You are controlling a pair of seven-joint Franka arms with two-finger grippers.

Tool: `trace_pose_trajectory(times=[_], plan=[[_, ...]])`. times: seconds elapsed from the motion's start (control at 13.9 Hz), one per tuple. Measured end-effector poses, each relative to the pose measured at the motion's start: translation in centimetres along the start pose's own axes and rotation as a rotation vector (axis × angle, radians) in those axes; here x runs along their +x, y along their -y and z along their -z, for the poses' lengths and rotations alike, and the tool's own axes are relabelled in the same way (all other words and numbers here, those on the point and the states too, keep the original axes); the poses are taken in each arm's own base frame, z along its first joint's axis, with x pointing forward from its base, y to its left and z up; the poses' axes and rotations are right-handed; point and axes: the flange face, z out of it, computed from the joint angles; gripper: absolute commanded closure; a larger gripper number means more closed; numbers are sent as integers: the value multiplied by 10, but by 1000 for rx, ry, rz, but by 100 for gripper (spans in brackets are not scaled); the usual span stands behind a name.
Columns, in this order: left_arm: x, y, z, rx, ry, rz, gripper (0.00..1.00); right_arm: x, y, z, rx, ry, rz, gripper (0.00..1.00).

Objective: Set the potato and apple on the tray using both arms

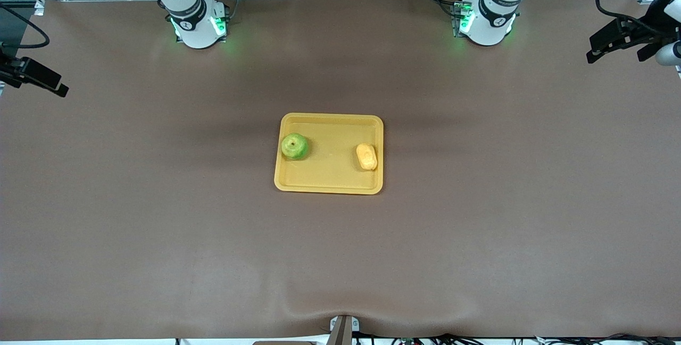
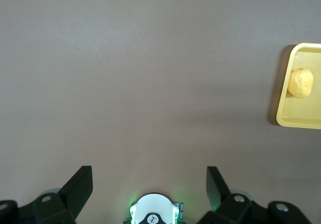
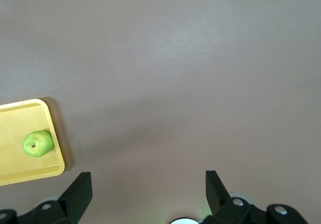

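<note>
Surface (image 1: 159,217): brown, bearing the tray (image 1: 330,181).
Apple (image 1: 294,146): in tray, toward right arm's end.
Potato (image 1: 366,156): in tray, toward left arm's end.
Left claw (image 2: 150,184): spread, empty, above bare surface.
Right claw (image 3: 149,184): spread, empty, above bare surface.

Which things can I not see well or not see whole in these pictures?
- Tray: the left wrist view's edge cuts it off; only the end with the potato shows.
- Tray: the right wrist view's edge also cuts it off; only the apple's end shows.
- Left tool: only its finger ends enter its wrist view.
- Right tool: likewise.
- Undersides of both foods: hidden where they rest on the tray.
</note>
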Motion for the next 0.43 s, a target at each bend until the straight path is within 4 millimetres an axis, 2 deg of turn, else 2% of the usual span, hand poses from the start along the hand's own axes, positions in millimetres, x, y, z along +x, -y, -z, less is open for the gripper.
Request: trace_pose_trajectory(times=[0.43], plan=[[0,0,3,-1,-7,-1,0,0,0,0,-1,0,0,0]])
